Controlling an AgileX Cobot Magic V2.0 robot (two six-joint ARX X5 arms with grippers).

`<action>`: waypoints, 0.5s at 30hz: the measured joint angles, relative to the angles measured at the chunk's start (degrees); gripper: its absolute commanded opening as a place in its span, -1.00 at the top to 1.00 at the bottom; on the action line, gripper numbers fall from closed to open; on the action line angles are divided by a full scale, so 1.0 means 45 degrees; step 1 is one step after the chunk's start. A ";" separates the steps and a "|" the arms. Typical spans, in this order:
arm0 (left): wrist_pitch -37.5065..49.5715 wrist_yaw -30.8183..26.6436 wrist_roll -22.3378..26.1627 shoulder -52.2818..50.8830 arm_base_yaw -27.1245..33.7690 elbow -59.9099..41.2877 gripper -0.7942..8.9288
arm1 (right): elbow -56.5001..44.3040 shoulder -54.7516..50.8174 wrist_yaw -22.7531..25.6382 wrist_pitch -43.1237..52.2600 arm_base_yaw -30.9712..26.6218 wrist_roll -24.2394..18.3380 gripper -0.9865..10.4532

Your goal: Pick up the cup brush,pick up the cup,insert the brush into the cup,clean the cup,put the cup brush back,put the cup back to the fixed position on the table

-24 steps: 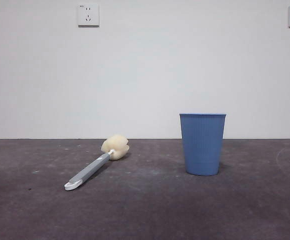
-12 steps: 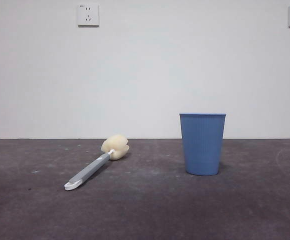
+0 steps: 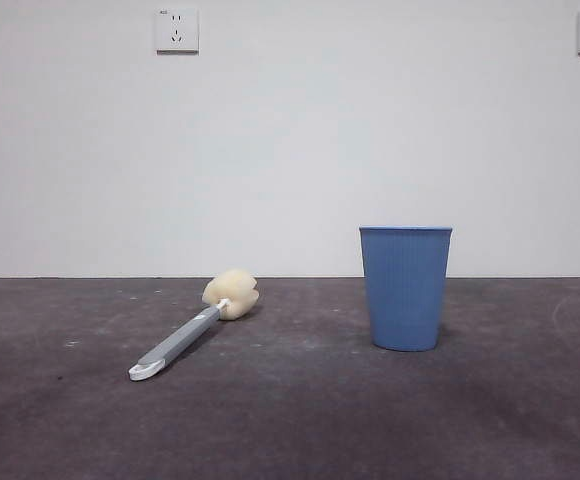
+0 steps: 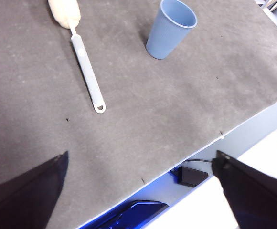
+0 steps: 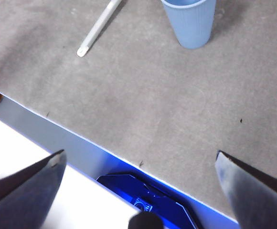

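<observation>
Both grippers hang above the table's near edge, jaws spread wide, holding nothing. The cup brush lies flat, apart from the upright cup. The right wrist view crops its sponge head.

We see only two things standing on the table: the brush lying flat and the cup upright, well apart, with bare surface between them. Above both, nothing hangs. The near edge in front of them lies open too.
</observation>
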 measured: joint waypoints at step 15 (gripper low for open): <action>0.3138 -0.2118 -0.1039 0.5226 -0.2195 0.1603 -0.27 | 0.0000 0.0432 0.0000 0.0408 0.0000 -0.0005 -0.27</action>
